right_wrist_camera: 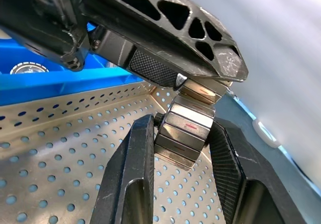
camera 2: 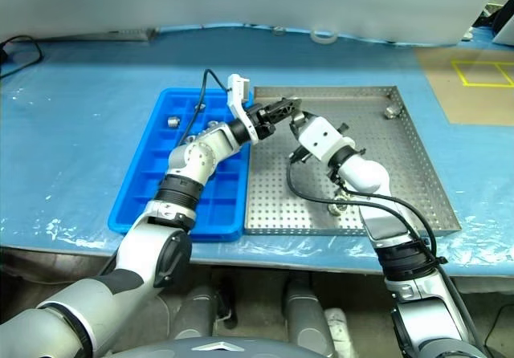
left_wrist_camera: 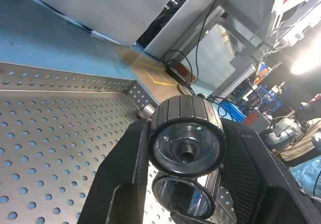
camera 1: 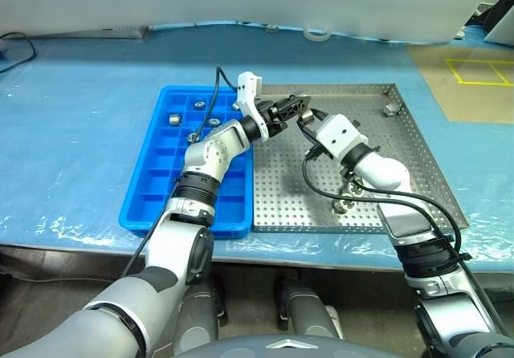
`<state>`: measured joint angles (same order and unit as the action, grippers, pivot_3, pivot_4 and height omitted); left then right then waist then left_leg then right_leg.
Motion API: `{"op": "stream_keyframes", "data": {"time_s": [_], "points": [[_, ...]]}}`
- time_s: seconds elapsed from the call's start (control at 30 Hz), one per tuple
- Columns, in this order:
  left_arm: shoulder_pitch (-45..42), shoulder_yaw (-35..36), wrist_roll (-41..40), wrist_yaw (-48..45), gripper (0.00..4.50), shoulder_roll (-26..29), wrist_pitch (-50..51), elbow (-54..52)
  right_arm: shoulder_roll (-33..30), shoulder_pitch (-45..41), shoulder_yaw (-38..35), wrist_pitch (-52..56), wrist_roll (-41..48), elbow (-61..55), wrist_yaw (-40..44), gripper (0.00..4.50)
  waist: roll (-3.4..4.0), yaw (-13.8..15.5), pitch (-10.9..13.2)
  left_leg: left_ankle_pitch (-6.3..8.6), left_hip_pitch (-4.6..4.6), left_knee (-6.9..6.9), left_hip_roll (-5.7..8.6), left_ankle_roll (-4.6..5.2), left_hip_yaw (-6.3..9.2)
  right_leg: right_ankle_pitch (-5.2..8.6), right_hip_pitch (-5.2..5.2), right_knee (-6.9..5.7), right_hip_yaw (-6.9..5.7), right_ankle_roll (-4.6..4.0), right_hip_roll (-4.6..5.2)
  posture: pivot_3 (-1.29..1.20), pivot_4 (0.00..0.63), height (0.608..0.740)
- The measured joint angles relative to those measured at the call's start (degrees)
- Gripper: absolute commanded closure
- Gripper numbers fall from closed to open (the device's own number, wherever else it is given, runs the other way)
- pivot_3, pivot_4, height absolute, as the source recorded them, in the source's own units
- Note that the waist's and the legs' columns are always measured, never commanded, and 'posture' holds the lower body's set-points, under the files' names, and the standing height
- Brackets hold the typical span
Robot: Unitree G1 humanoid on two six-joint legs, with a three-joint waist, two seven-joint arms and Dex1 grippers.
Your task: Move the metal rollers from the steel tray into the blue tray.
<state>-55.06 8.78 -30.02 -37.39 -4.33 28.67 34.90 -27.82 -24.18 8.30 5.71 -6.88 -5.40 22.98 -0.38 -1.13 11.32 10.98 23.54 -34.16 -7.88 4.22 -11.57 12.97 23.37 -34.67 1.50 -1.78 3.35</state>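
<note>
— While both arms meet above the steel tray [camera 1: 418, 161], how much of the job is judged done?

— Roughly five metal rollers [camera 1: 174, 119] are seen already lodged in far compartments of the blue tray [camera 1: 144, 201], which is set on the blue-covered counter [camera 1: 72, 133] just beside the steel tray. A start is counted, no more.

— And what is held?

— Two rollers side by side are pictured between the two claws. The left claw [camera 1: 294, 105] is closed narrowly on one roller [left_wrist_camera: 186, 141], its ribbed side pinched between the black fingers [left_wrist_camera: 125, 184]. The right claw [right_wrist_camera: 183, 148] is clamped part-way on the second roller [right_wrist_camera: 185, 128], directly against the first.

— Is a handover being shown?

— It is read that way, or as a stuck pair being separated; which cannot be told.

— What is left?

— At least one roller [camera 1: 391, 109] is seen in the steel tray's far right corner, and more [camera 1: 344, 205] near its front edge beneath the right arm. Those, and the gripped pair, are yet to be placed.
</note>
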Motion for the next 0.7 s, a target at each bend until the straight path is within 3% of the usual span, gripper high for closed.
{"op": "stream_keyframes", "data": {"time_s": [0.7], "points": [[-0.04,-1.82,1.13,0.45,2.76,0.41,-1.12,0.04,-0.28,0.34,-0.69,1.91,3.46,-0.75,1.73,3.34,0.01,0.21,0.00,0.00,0.02,-0.01,0.01,0.02,0.00,0.00,0.00,0.00,0.00,0.00,0.01,-0.29,0.150,0.740]]}}
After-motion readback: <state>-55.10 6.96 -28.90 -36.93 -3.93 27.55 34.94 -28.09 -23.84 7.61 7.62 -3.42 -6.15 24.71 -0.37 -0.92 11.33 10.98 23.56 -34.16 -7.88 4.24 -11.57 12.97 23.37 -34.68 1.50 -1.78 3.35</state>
